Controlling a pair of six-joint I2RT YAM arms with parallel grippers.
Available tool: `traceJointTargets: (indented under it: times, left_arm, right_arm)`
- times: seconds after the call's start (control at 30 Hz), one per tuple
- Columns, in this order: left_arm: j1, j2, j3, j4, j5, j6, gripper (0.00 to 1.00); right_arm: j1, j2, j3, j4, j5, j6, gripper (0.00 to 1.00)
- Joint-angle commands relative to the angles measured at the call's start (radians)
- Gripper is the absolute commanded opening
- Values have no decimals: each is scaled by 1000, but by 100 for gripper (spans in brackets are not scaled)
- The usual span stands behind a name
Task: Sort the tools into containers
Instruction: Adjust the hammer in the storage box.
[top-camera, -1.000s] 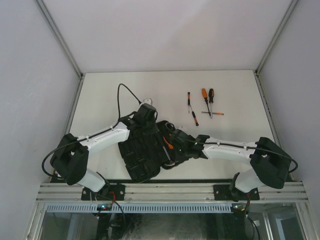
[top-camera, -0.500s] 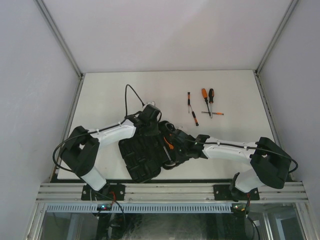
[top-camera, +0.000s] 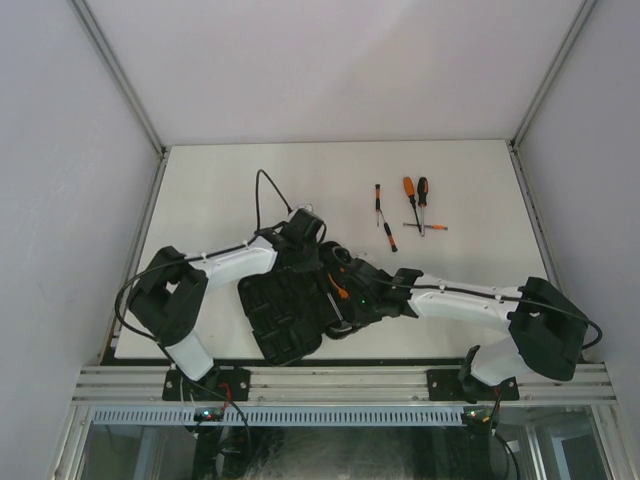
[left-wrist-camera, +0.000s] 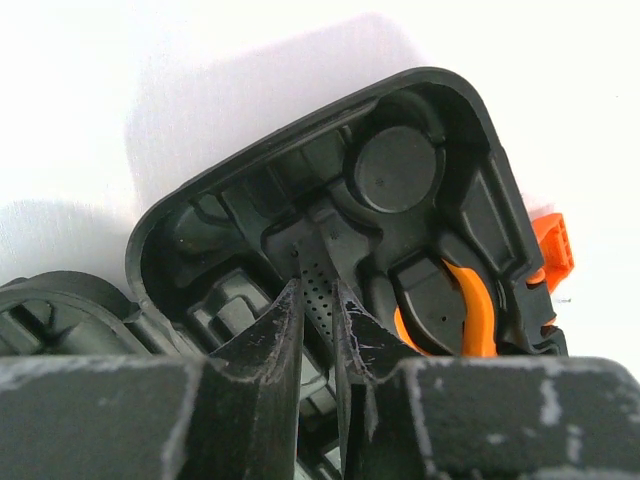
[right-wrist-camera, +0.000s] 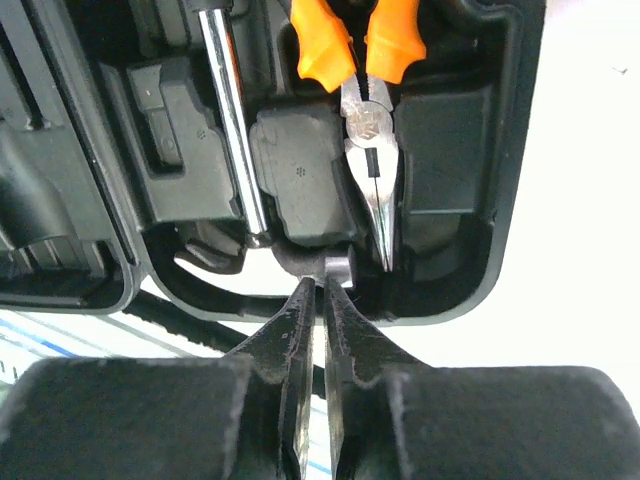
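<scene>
**benchrat:** Since a second ago your left arm has swung inward, elbow and all. The left gripper (left-wrist-camera: 317, 290) now sits over the far side of the open tool case (top-camera: 268, 322). The right arm has barely shifted, and the loose tools haven't budged.

**yamfan:** So how far along are you? Early, I'd say. The pliers (right-wrist-camera: 362, 120) are seated in a slot just ahead of the right gripper (right-wrist-camera: 320, 282). A steel shaft (right-wrist-camera: 230, 130) lies in the slot to the left of them, but I can't tell which tool it belongs to. Meanwhile 5 screwdrivers (top-camera: 409, 190) are lying out on the table (top-camera: 210, 190), well beyond the right jaws and apart from the case.

**benchrat:** And the jaws? The left ones are cracked apart by a sliver and point into the moulded tool half, with nothing between them that I can see. The right ones are closed down to a hairline right at the case's near rim, with a small grey bit at the tips. I can't tell whether they actually grip it.

**yamfan:** Here's what's in your way. Both arms crowd over the case, and the tool half with its orange latch (left-wrist-camera: 555, 250) sits right ahead of the left jaws. You'll probably have to back 1 arm off before going for those screwdrivers.
</scene>
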Motion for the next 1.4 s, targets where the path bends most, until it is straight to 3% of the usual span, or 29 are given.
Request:
traceJointTargets:
  times: [0.0, 0.27, 1.37]
  left_arm:
    - [4, 30, 51, 18, 4, 7, 21]
    - [3, 51, 27, 33, 13, -2, 20]
    - [3, 71, 10, 52, 29, -8, 18]
  right_arm:
    - [8, -76, 60, -25, 37, -29, 6]
    - [14, -90, 83, -30, 0, -37, 7]
    - [82, 223, 149, -104, -23, -25, 7]
